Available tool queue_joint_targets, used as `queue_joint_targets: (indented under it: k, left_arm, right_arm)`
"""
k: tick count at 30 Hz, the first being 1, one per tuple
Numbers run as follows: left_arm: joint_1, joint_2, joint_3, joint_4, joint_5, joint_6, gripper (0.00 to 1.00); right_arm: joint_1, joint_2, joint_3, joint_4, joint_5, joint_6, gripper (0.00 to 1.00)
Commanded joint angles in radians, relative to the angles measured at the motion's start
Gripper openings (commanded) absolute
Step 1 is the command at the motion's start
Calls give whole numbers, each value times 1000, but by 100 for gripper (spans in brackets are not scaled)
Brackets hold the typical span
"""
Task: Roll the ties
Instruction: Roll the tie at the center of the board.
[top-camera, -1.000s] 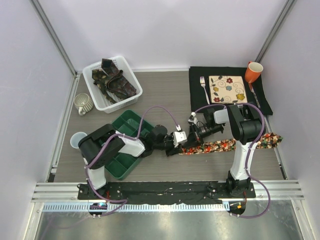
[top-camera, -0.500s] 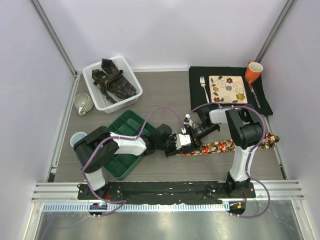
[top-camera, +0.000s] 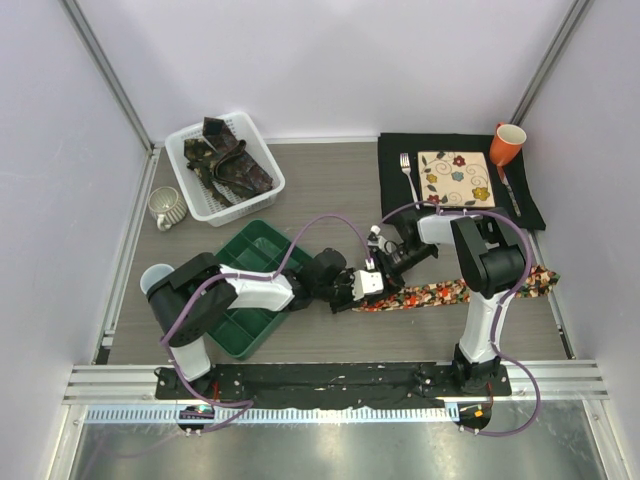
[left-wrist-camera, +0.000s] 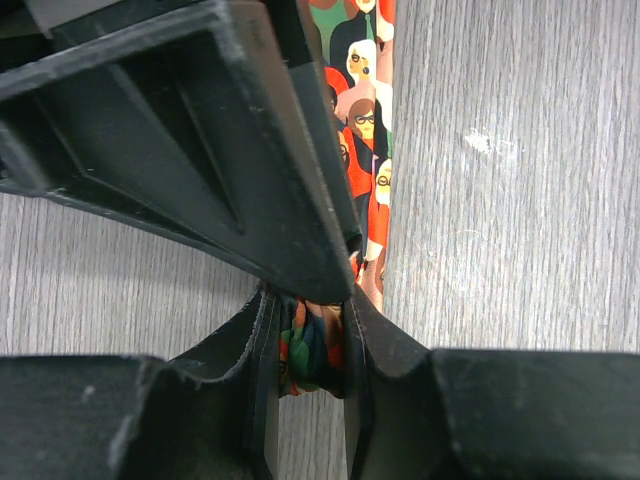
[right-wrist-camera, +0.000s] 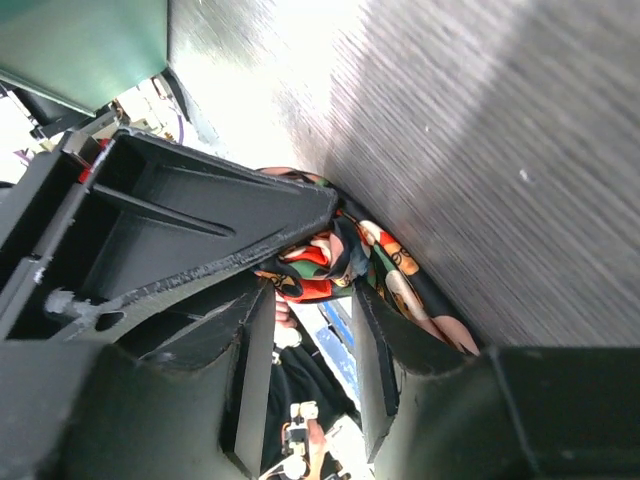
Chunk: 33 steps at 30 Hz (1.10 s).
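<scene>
The red-orange tie printed with faces lies flat across the table's right half, its wide end at the right edge. My left gripper is shut on the tie's bunched left end; in the left wrist view the fabric is squeezed between the jaws and the tie runs away along the wood. My right gripper meets it from the far side, and in the right wrist view its fingertips close on the same bunched end of the tie. The dark ties lie heaped in a white basket.
A green bin sits under my left arm. A mug and a pale cup stand at the left. A black placemat at the back right carries a floral plate, a fork and an orange mug.
My right gripper has opened a little beside my left gripper at the tie's end. The tie's left end has shifted a little to the left.
</scene>
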<state>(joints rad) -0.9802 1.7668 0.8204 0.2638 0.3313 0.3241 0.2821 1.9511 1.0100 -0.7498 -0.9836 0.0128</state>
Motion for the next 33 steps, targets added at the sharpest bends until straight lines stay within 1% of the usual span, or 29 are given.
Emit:
queue_joint_targets:
  k: [1, 4, 8, 10, 13, 14, 15, 16, 17, 19, 25, 27, 33]
  left_arm:
    - [-2, 19, -38, -159, -41, 36, 14]
    - [-3, 20, -36, -159, -40, 41, 14]
    - [-3, 22, -38, -169, -34, 44, 14]
    - [-3, 20, -44, -167, -34, 46, 14]
    - [-2, 16, -58, -160, -31, 50, 14]
    - [-2, 13, -61, -161, -31, 50, 14]
    - [-3, 13, -63, -159, -31, 50, 14]
    - [-2, 8, -64, -159, -28, 50, 14]
    - [-3, 10, -64, -159, -28, 52, 14]
    - [-3, 6, -67, -156, -28, 52, 14]
    - [-3, 10, -73, -149, -23, 55, 14]
    - [-3, 11, -72, -149, -26, 58, 14]
    - [-2, 16, -66, -149, -32, 52, 14]
  right_arm:
    - [-4, -6, 45, 50, 40, 19, 39]
    - [15, 5, 39, 73, 43, 32, 31]
    - [20, 12, 27, 78, 75, 21, 2]
    - [19, 17, 24, 61, 108, -6, 1]
    - [11, 35, 21, 30, 103, -31, 1]
    - [11, 46, 35, 11, 97, -54, 4]
    - [6, 45, 41, -17, 86, -65, 11]
    - [0, 37, 41, -20, 71, -63, 33]
    - [-12, 28, 42, -19, 39, -53, 46]
    - [-18, 2, 53, -25, 22, -47, 53]
    - [-18, -11, 85, -17, -56, -14, 52]
    - [-18, -6, 82, -11, -53, 9, 49]
    - [14, 11, 49, -14, -33, -5, 42]
